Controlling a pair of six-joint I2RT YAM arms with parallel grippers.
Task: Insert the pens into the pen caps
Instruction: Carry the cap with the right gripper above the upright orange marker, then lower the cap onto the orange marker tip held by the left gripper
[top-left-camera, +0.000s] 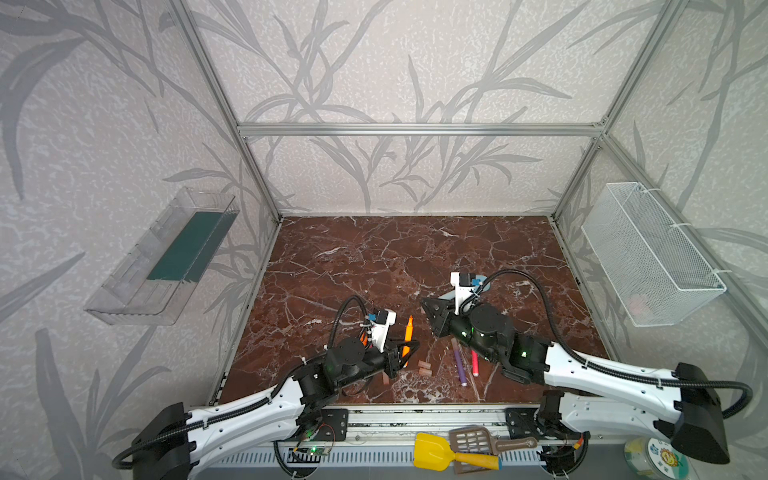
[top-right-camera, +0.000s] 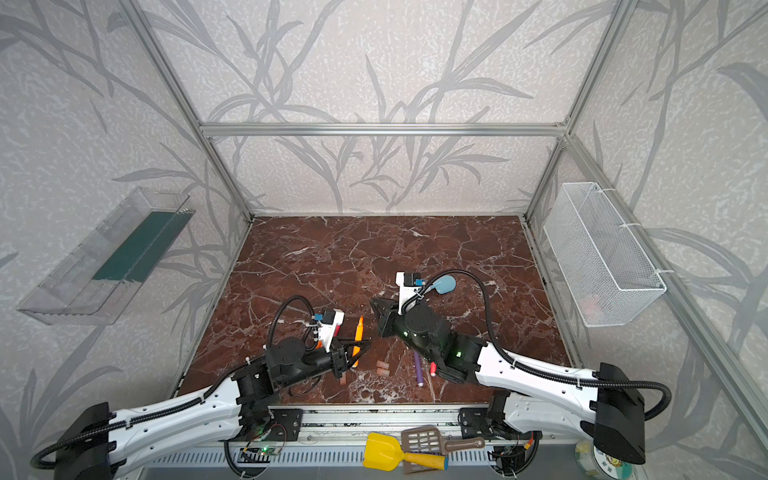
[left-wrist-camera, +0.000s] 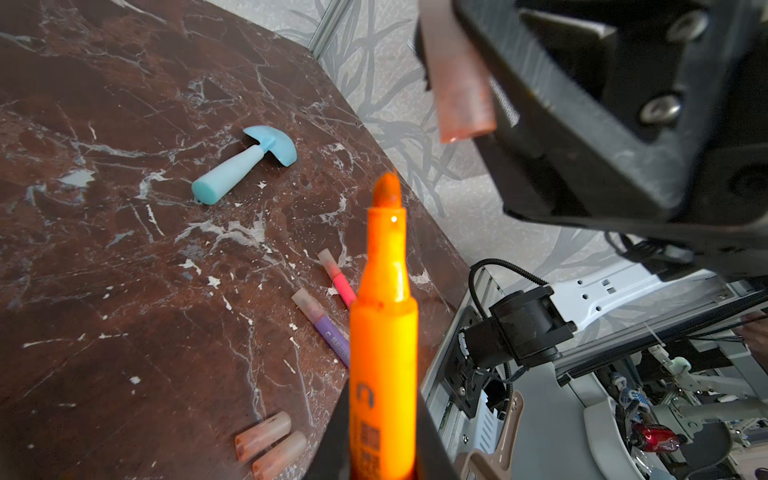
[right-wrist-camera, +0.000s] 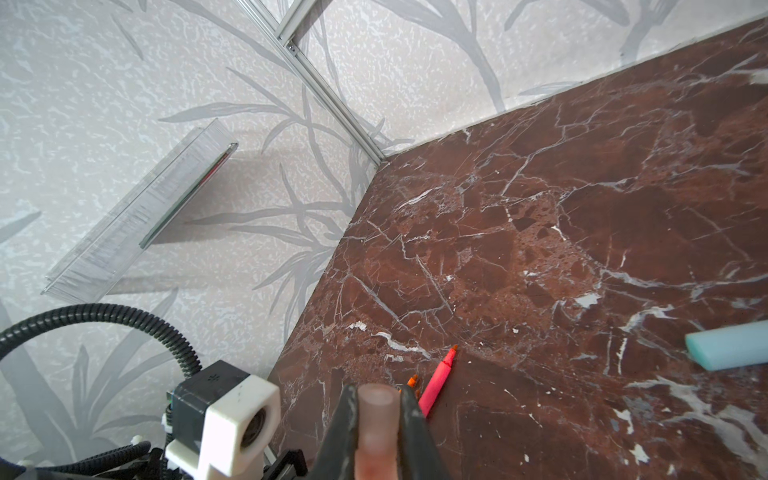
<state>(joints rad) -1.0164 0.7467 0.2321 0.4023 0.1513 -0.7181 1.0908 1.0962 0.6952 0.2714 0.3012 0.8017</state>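
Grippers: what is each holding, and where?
Left gripper grips an orange pen by its barrel, tip free. Right gripper grips a pen cap by its sides.

Both top views look down from high at the front, sharing the whole table (top-left-camera: 374, 257). Wrist cams sit close, low.

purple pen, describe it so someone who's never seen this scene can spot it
On the red-brown marble tabletop, look near the front edge, beside the right arm's black wrist. Two pale-capped pens lie side by side there. Left of the red-pink marker pen in a top view, the purple marker pen is the only purple thing there.
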